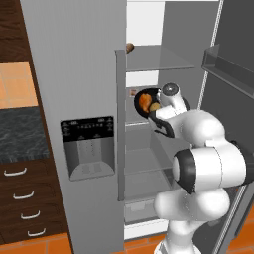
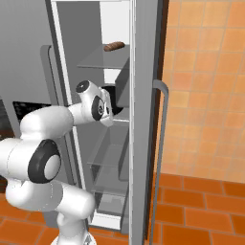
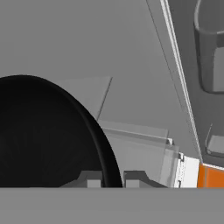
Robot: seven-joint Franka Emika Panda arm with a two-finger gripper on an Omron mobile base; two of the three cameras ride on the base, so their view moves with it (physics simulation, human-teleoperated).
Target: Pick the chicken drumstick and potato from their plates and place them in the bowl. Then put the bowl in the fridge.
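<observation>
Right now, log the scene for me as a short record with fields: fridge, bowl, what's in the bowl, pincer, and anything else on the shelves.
fridge: right door open, white interior with clear shelves
bowl: black, tilted, held inside the fridge at a middle shelf
contents: chicken drumstick and potato inside the bowl
pincer: fingertips either side of the bowl's rim, gripping it
other: brown item on the upper shelf

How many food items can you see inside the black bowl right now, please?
2: the chicken drumstick on the left and the potato on the right inside the bowl, held at the open fridge. More may be hidden.
</observation>
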